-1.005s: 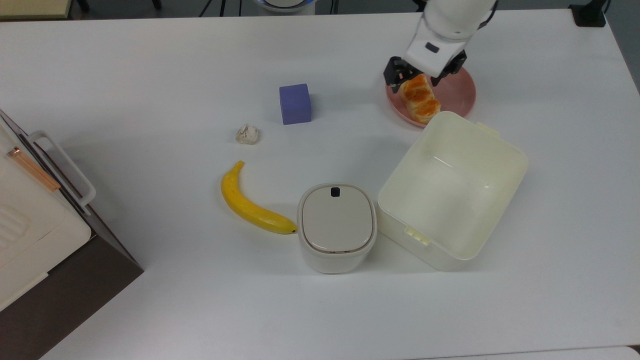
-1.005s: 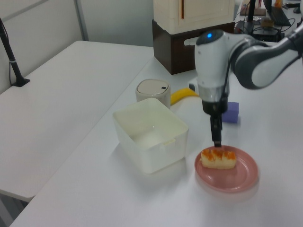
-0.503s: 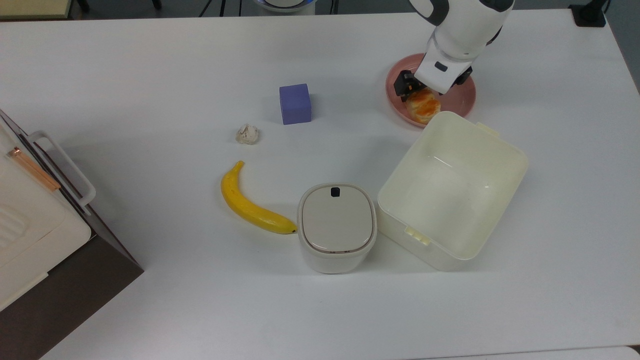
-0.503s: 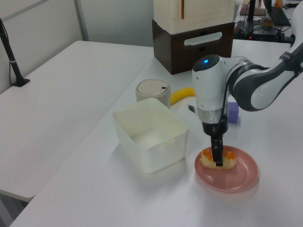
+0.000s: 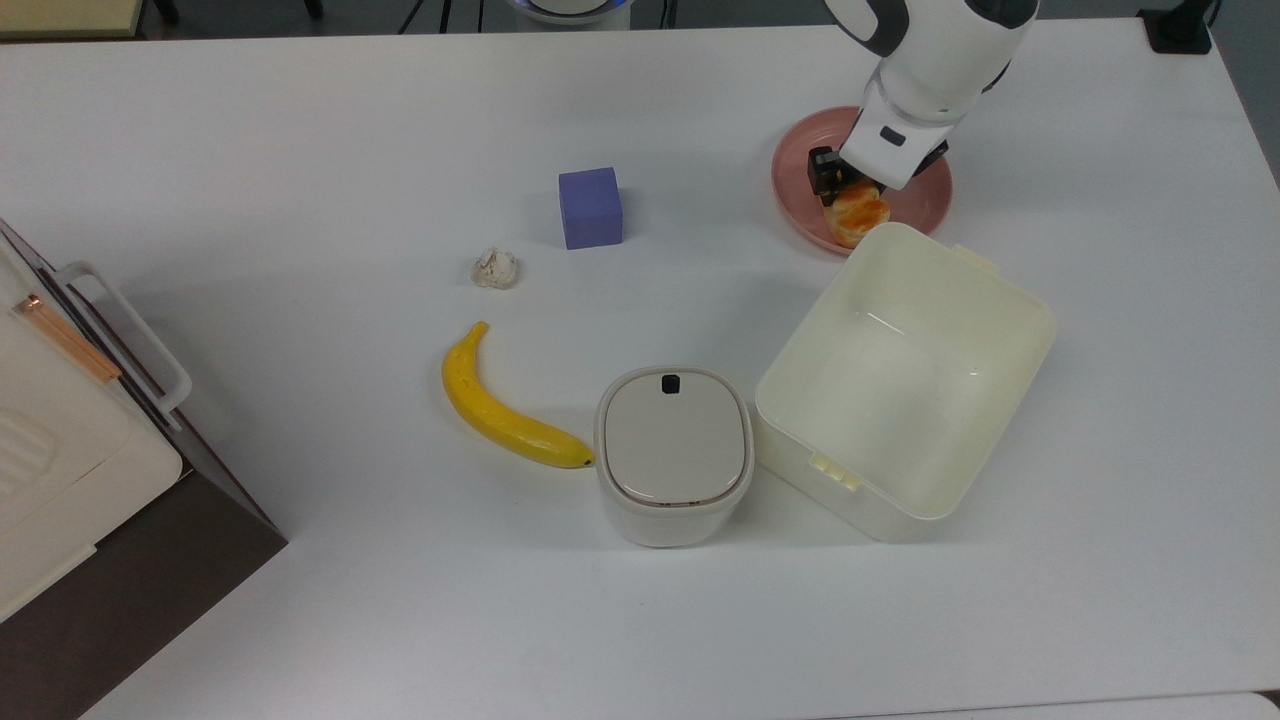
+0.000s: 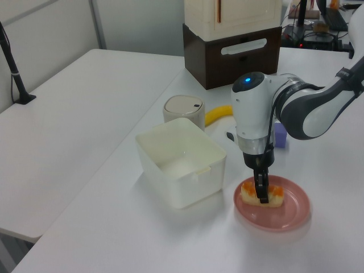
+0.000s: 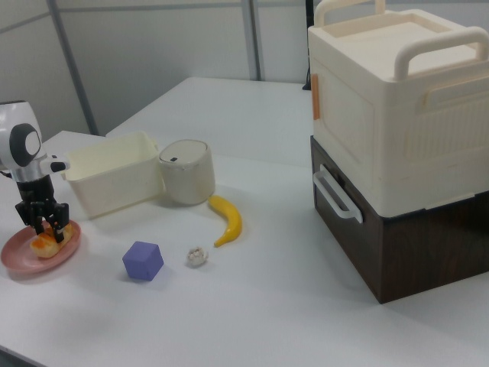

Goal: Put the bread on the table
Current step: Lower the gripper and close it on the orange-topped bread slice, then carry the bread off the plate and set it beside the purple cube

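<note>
The bread is lying on the pink plate, which is sitting on the tabletop just beside the open cream container. In the left view, the bread's long axis is running left to right. The end effector is straddling the bread, fingers spread on either side across its short axis.

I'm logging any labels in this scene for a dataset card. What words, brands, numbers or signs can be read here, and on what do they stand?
None: no readable text shows in any view.
The purple cube, the banana, the open cream box, the lidded cream canister and the pink plate under the bread are plain.
The canister lid bears only a small dark button.
</note>
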Controlling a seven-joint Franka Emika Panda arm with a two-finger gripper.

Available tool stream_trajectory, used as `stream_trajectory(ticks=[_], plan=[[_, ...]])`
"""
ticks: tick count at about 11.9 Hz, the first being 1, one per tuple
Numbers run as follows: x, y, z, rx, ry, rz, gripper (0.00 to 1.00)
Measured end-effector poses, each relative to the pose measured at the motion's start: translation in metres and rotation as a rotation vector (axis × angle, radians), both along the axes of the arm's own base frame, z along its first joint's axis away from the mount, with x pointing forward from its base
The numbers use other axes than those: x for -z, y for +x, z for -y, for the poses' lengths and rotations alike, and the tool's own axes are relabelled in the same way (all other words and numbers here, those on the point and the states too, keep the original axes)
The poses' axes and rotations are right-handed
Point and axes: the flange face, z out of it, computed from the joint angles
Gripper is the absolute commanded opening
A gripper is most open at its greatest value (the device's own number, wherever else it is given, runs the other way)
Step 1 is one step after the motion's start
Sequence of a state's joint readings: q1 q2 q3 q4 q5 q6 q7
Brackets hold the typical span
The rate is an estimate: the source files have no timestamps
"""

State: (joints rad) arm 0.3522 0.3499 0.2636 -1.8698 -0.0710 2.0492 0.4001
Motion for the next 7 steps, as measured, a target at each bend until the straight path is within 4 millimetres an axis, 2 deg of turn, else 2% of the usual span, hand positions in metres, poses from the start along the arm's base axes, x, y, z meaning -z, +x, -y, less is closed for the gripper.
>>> stream_trajectory(ticks=[2,4,6,7], plan=[[-0.004,0.001,0.0,-0.001,0.003,0.007,0.53],[-0.023,0.001,0.003,-0.017,-0.002,0.011,0.54],[-0.056,0.012,0.022,-0.036,-0.004,0.023,0.54],[-0.068,0.022,0.042,-0.037,-0.004,0.034,0.54]])
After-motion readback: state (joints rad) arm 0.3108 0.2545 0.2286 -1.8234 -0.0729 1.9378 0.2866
